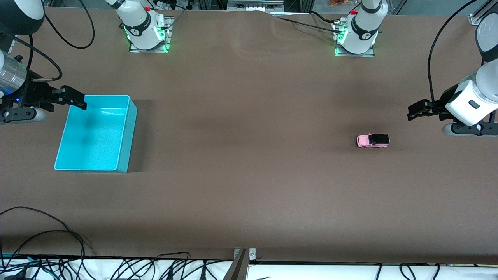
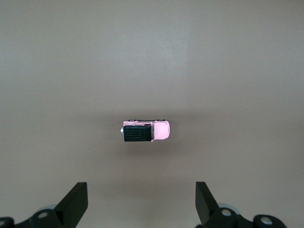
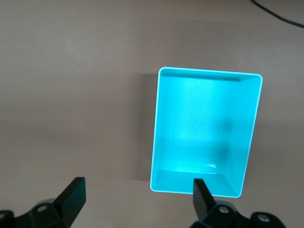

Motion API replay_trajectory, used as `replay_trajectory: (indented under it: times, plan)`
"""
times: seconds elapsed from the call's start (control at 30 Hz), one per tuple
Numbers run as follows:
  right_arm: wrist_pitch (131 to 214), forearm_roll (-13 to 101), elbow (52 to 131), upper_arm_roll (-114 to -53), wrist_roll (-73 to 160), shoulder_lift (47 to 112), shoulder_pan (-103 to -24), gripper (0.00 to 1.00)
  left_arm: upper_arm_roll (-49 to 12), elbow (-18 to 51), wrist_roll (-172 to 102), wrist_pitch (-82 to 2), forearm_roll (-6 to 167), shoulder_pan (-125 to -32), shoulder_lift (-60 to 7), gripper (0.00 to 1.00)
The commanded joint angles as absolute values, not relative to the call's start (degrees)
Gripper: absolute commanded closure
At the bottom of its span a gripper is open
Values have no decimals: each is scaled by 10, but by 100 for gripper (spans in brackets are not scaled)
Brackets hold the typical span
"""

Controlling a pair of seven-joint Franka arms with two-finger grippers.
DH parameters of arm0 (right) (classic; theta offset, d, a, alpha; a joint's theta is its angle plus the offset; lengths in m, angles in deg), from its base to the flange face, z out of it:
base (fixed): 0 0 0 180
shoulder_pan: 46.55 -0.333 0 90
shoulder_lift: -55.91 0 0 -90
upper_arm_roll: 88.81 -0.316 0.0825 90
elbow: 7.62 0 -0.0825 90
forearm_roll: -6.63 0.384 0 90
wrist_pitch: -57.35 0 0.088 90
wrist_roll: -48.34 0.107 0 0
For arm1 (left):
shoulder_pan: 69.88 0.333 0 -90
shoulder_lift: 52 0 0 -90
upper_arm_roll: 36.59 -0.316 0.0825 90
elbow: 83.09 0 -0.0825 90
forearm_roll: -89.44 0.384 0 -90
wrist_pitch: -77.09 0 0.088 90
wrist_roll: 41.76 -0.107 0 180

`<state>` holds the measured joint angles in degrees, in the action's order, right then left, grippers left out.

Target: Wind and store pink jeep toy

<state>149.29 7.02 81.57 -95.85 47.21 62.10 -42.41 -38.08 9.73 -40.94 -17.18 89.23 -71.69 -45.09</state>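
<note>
Brown table (image 1: 249,175) is seen across the whole front view. At the right of that frame, a little above the middle, the pink jeep toy (image 1: 372,140) is set on its wheels on the bare table, toward the left arm's end. The left gripper (image 1: 413,112) is held in the air at the right edge of the frame, and its fingers (image 2: 76,202) are spread wide with nothing between them. At the left of the frame a turquoise bin (image 1: 93,167) is placed, with nothing seen inside it. The right gripper (image 1: 79,102) is held over the bin's upper left corner, also wide open and holding nothing.
</note>
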Motion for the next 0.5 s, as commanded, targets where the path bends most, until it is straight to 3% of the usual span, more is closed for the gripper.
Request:
replay_trajectory:
  times: [0.0, 0.47]
  plan:
    - [1483, 81, 808, -958, 468, 621, -424, 0, -380, 81, -420, -169, 900, -715, -445, 0]
    - [1484, 82, 808, -958, 468, 622, -425, 0, -380, 81, -420, -169, 900, -716, -439, 0]
